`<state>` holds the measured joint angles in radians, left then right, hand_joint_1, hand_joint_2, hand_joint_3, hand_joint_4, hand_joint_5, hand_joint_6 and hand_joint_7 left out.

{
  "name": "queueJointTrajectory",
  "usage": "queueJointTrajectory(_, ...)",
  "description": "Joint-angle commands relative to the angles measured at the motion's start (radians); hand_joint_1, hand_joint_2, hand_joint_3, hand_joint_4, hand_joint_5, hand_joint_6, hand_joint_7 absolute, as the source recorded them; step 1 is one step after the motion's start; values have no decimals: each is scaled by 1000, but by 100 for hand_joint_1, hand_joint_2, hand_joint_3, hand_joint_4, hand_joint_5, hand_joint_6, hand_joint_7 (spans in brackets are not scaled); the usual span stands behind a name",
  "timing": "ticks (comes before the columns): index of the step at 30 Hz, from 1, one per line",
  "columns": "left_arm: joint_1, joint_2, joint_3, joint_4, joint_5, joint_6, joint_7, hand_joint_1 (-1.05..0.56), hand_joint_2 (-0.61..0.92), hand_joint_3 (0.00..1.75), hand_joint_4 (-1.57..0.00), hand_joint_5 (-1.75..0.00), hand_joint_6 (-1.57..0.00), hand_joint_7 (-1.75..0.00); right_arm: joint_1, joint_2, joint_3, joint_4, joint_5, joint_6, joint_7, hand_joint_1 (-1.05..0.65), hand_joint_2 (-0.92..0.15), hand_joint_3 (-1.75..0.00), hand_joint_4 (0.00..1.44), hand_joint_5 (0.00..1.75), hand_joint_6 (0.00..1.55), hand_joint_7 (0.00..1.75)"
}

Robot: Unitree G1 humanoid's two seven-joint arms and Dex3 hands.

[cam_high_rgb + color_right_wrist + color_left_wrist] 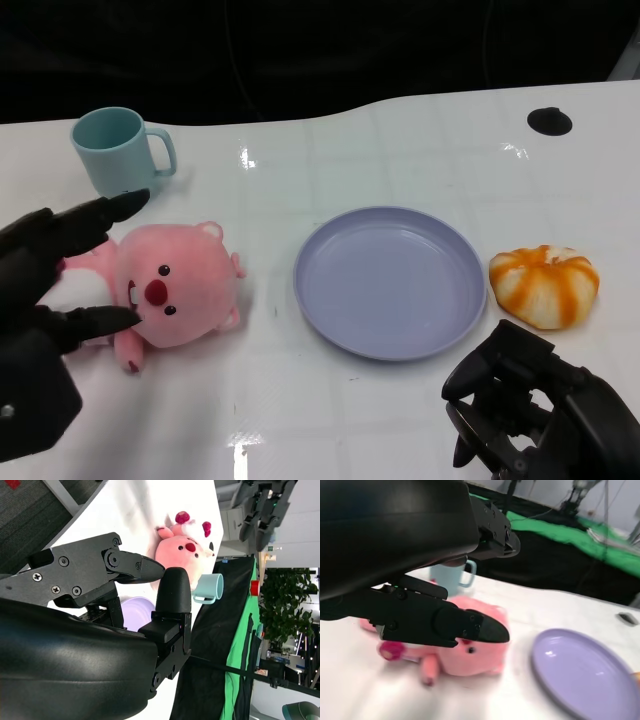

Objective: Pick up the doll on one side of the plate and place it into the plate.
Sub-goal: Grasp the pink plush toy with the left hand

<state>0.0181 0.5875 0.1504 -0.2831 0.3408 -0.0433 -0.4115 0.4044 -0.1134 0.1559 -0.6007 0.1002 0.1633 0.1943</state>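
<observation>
The left hand [50, 290], fingers spread above the pink doll [165, 290] without gripping, could nudge it farther left of the plate [390, 282] as it closes.

Showing two black hands, left hand [45, 300] and right hand [540, 410], matte plastic with rounded shells. Fingers [445, 625] ending in smooth tapered tips. Carrying small round screws [64, 561] along the angular finger links.
</observation>
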Motion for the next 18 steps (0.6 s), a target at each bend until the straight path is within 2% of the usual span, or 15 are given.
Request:
queueJointTrajectory(1,-28,43,-39,-5,112,33,21,-67,88,1,-1,-28,-17,-1,0,-2,-5,-7,11,7,-4,-34,-91,-55,61,170,50,158)
queueJointTrajectory(12,-121,72,-161,98,347,79,42,-68,86,0,0,-26,-13,0,2,-2,-3,-11,6,10,-6,-35,-90,-55,62,171,50,158)
queueJointTrajectory(18,-189,76,-238,176,414,135,-2,-70,89,1,0,-12,-6,0,7,0,-4,-17,15,18,-6,-35,-91,-55,61,171,50,159)
